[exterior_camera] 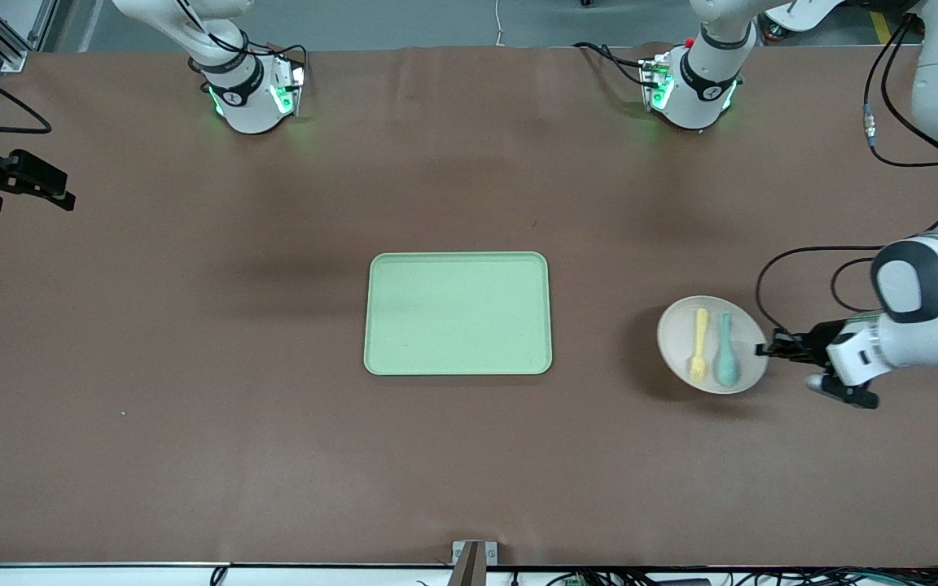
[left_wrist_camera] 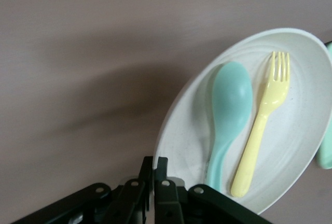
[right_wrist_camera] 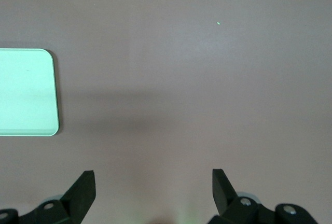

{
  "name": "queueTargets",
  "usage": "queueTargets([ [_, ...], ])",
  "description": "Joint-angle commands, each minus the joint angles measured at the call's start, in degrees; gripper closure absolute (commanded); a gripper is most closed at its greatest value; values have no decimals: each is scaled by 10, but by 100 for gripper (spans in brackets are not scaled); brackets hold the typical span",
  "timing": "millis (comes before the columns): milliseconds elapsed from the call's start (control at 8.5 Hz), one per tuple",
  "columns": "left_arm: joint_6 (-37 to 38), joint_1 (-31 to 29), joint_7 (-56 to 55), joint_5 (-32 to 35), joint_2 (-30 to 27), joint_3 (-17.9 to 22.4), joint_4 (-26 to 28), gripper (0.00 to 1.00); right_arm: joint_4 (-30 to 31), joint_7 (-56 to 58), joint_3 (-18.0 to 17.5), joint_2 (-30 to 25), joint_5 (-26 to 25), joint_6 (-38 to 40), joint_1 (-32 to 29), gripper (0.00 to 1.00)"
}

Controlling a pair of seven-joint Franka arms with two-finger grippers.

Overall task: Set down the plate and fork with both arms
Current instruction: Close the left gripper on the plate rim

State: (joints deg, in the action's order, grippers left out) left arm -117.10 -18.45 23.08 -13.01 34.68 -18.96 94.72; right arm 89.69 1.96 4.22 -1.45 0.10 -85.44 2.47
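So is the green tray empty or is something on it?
Empty. The green tray shows only bare surface; the fork and spoon lie on the plate, held by the left gripper.

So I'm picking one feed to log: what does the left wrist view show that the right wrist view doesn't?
Only the left wrist view shows the round off-white plastic plate carrying the pastel yellow plastic fork and the teal plastic spoon, with the left gripper shut on the plate's rim. Only the right wrist view shows the right gripper, its fingers open. Both share the rectangular pale green tray and the brown table.
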Motion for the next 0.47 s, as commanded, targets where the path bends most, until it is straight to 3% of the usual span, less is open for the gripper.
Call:
queueTargets([
  [0,-5,61,-100,-7,-5,-13,7,100,13,-90,-3,13,0,-37,56,1],
  [353,-54,170,-229,-50,7,-14,13,100,35,-203,-3,67,5,-112,168,1],
])
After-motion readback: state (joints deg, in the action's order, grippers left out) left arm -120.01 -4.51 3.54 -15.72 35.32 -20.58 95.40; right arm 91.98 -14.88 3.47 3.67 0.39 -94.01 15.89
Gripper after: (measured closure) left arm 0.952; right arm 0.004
